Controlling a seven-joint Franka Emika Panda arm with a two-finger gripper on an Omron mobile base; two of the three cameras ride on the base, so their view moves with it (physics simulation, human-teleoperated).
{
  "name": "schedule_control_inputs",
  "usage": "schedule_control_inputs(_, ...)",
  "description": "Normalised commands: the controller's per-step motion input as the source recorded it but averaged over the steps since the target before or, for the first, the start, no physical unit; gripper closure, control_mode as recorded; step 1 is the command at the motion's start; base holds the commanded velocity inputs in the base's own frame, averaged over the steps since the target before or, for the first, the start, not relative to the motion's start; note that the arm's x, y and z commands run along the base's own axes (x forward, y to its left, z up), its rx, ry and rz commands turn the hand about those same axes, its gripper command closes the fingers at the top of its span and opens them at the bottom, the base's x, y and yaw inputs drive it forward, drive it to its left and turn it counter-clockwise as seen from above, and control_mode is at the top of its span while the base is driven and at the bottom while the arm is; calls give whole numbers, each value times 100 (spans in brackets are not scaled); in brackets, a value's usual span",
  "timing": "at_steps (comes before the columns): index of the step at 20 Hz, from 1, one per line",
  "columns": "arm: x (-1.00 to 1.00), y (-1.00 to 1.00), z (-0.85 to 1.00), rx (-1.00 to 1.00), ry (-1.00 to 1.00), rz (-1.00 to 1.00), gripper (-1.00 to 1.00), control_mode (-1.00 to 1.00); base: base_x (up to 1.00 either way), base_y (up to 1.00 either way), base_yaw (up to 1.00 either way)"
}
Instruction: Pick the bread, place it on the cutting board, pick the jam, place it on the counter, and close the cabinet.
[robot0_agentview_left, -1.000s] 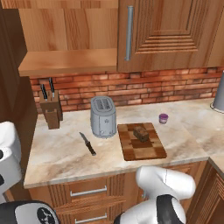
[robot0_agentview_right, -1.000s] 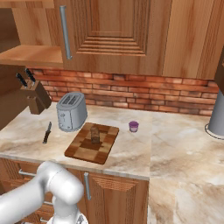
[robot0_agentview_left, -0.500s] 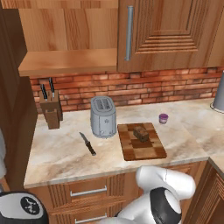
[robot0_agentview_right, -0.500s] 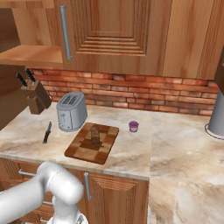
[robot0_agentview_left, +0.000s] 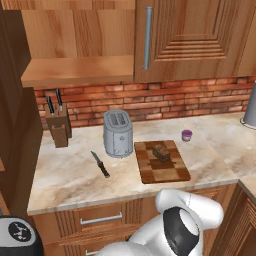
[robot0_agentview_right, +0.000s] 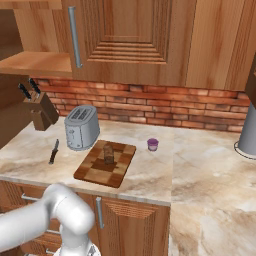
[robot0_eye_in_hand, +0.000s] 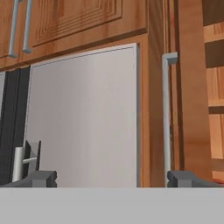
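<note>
The dark brown bread (robot0_agentview_left: 161, 152) (robot0_agentview_right: 108, 153) lies on the patchwork cutting board (robot0_agentview_left: 170, 172) (robot0_agentview_right: 95, 172). The purple jam (robot0_agentview_left: 186, 135) (robot0_agentview_right: 153, 144) stands on the beige counter (robot0_agentview_left: 70, 180) (robot0_agentview_right: 200, 170), just right of the board and apart from it. The upper cabinet (robot0_agentview_left: 200, 35) (robot0_agentview_right: 130, 35) has its right door shut. Its left bay is uncovered, with a bare shelf (robot0_agentview_left: 75, 70), and a dark door panel (robot0_agentview_left: 15, 125) stands out at the far left. In the hand view my gripper (robot0_eye_in_hand: 113, 179) is open with nothing between its fingertips, facing a wooden door edge with a vertical grey handle (robot0_eye_in_hand: 165, 118).
A steel toaster (robot0_agentview_left: 118, 133) (robot0_agentview_right: 81, 133) stands left of the board, with a black knife (robot0_agentview_left: 100, 164) and a knife block (robot0_agentview_left: 57, 125) further left. A steel vessel (robot0_agentview_right: 247, 132) stands at the right. A grey appliance panel (robot0_eye_in_hand: 83, 118) lies ahead of the hand.
The things on the counter have not moved. My arm has swung lower and to the left: the white link at the left edge of the left base view has dropped away.
</note>
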Motion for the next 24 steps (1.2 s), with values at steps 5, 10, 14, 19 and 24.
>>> schedule_control_inputs(5, 0, 6, 0, 0, 0, -3, -100, -100, 0, 0, 0)
schedule_control_inputs(10, 0, 0, 0, 0, 0, -5, -100, -100, 0, 0, 0)
schedule_control_inputs(14, 0, 0, 0, 0, 0, -7, -100, -100, 0, 0, 0)
schedule_control_inputs(19, 5, 0, -1, 0, 0, -8, -100, -100, 0, 0, 0)
schedule_control_inputs(24, 9, 0, -2, 0, 0, -7, -100, -100, 0, 0, 0)
